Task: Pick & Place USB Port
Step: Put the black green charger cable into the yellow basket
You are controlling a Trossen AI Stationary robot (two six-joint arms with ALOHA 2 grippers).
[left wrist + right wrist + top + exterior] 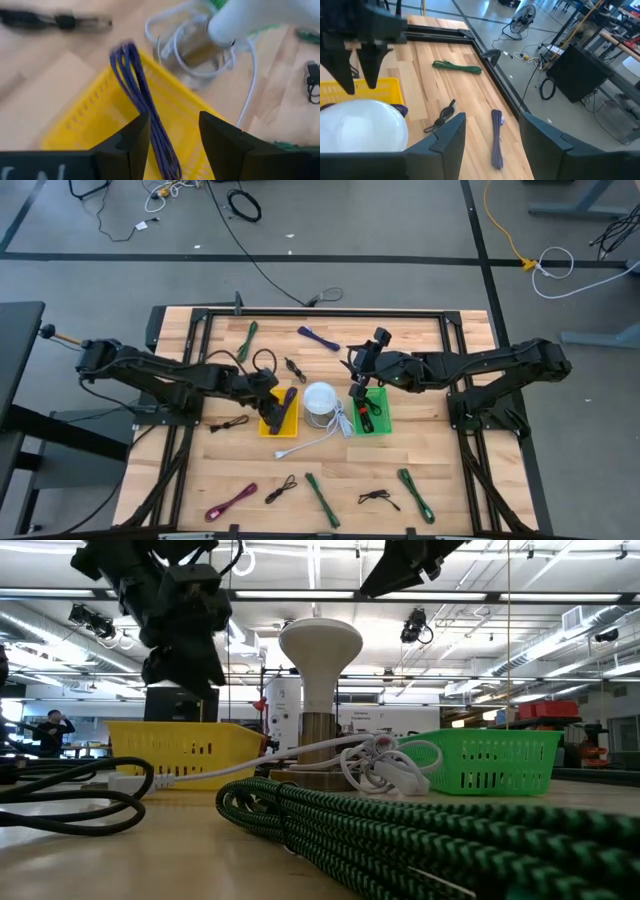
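Note:
A purple coiled cable (140, 85) lies in the yellow basket (270, 423), one end leaning on the basket's rim (125, 52). My left gripper (172, 120) hangs open above that basket (180, 750), its fingers on either side of the cable's line but clear of it. My right gripper (490, 120) is open and hovers high behind the green basket (382, 420), which holds dark cables. A white domed stand (320, 398) wound with white cable stands between the two baskets.
Loose cables lie about the table: a green one (247, 338), a purple one (318, 337) and a black one (294, 367) on the far side, and magenta (232, 500), green (322, 498) and black (378, 498) ones near the front. A green braided cable (400, 830) fills the low view's foreground.

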